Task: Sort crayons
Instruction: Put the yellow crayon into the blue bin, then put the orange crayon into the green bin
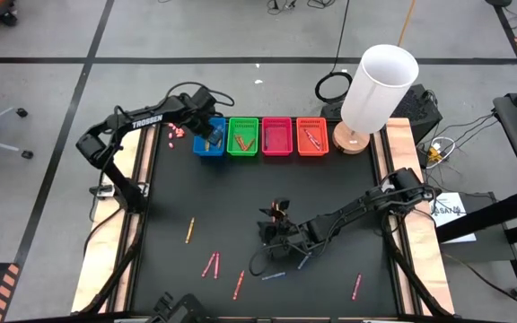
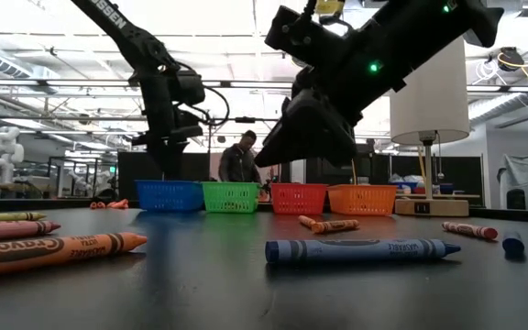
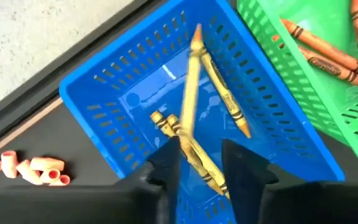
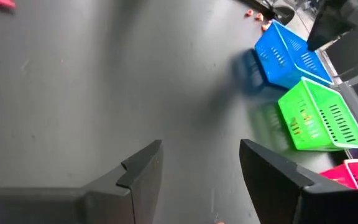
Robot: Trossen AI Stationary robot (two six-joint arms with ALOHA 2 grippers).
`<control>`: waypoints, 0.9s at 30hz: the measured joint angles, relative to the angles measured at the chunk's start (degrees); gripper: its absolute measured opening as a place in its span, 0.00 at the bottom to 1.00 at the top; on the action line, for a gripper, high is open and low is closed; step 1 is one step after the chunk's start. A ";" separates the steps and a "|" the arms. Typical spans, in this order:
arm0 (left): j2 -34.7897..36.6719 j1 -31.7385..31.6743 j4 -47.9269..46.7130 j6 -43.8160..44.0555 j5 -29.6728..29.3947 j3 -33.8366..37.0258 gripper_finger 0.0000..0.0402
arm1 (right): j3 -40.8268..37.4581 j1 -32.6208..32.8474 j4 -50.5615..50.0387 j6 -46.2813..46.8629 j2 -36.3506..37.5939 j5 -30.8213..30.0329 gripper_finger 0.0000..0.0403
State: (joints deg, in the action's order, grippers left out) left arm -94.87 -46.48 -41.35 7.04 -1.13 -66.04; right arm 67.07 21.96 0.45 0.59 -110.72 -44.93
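My left gripper [image 1: 212,135] hangs open over the blue basket [image 1: 206,146], the leftmost in a row at the table's far edge. In the left wrist view its fingers [image 3: 201,146] point down into the basket [image 3: 123,99], where yellow crayons [image 3: 219,90] lie. One more yellow crayon [image 3: 191,81] shows blurred and slanted. My right gripper [image 1: 275,222] is open and empty above the bare table middle [image 4: 197,168]. Loose crayons lie near the table's near edge: yellow [image 1: 188,230], pink [image 1: 211,265], red [image 1: 238,284], blue [image 1: 274,275]. My left gripper: the blurred yellow crayon's near end [image 3: 182,130] lies beside one finger [image 3: 169,162], the rest slanting down into the blue basket. I cannot tell whether the finger touches it. The fingers stand far wider apart than the crayon is thick.
Green [image 1: 243,136], pink [image 1: 276,136] and orange [image 1: 312,136] baskets stand in a row right of the blue one; the green one holds orange crayons [image 3: 328,56]. A white lamp [image 1: 375,90] stands at the far right. Small pinkish bits [image 1: 176,132] lie left of the blue basket.
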 joint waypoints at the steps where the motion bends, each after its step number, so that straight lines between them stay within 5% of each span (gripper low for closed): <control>1: 0.00 0.00 -0.22 0.17 -0.01 0.00 0.31 | 0.00 -0.02 -0.57 -0.27 0.00 0.05 0.49; 12: 5.00 3.94 -3.49 1.60 -0.13 0.00 0.43 | 0.00 -0.02 -14.19 3.07 0.00 -1.64 0.49; 20: 15.95 20.24 -2.75 0.19 -5.51 0.92 0.43 | 0.00 1.45 -20.79 9.50 0.01 -1.52 0.49; 27: 26.10 33.80 7.99 1.88 -8.45 12.36 0.43 | 0.00 2.27 -20.77 7.34 2.41 -1.34 0.49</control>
State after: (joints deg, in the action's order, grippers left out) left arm -68.77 -12.68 -33.36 8.92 -9.58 -53.68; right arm 67.07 24.23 -20.32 7.93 -108.30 -46.27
